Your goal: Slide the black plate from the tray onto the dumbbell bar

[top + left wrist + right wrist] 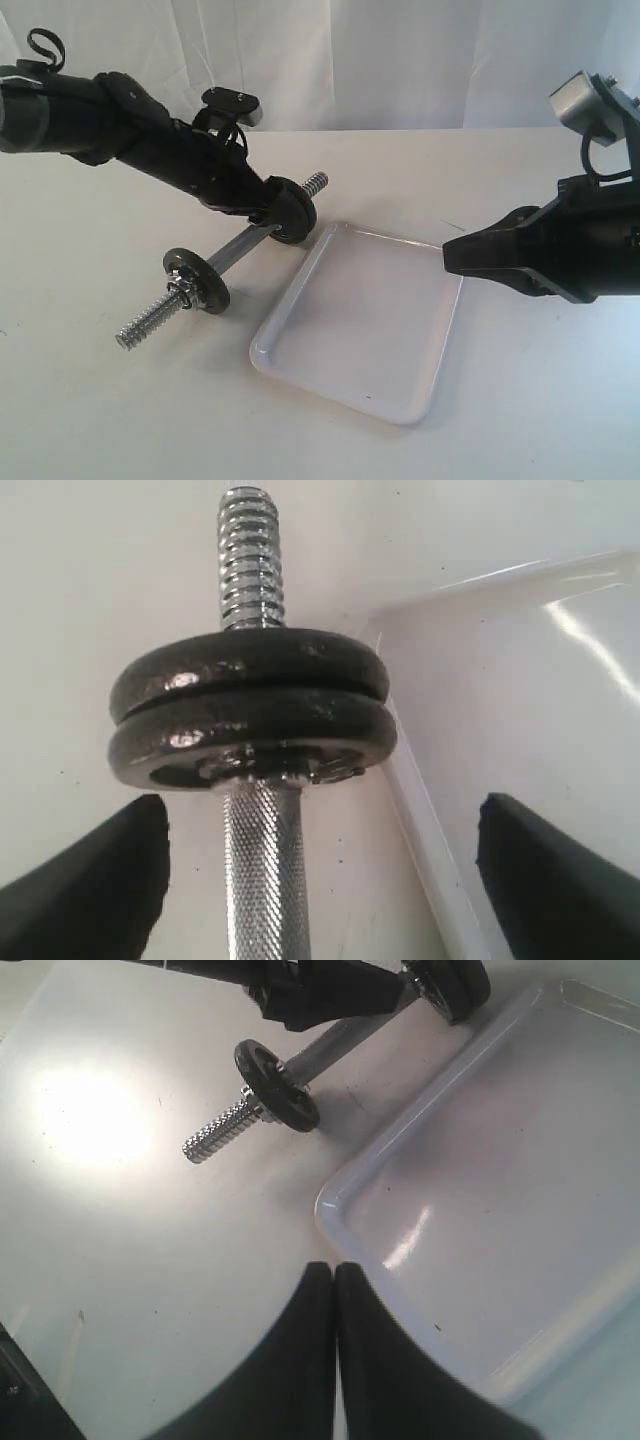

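Nearest the exterior camera, the white tray (370, 330) lies flat on the pale table (120, 420), its glossy floor bare. To its left, the dumbbell bar (240, 252) rests on the table at a slant, with one coarse threaded end pointing toward the camera. A small black disc (197, 282) stands on edge on the bar just behind that thread. Level with the tray's right rim, the right gripper (455, 255) hangs above the surface. Its fingers (310, 1360) are pressed flat together with nothing between them. Farther back, at the bar's other end and just beside the tray's far left corner, two black discs sit face to face on the bar. The outer one, toward the threaded tip, appears to be the black plate (250, 662). The inner disc (250, 730) is flush against it, beside a chrome collar. The left gripper (320, 825) reaches down to this end. Its fingers (100, 890) are spread wide on either side of the knurled shaft, clear of the metal and gripping nothing. Behind everything hangs a white cloth backdrop (400, 60).
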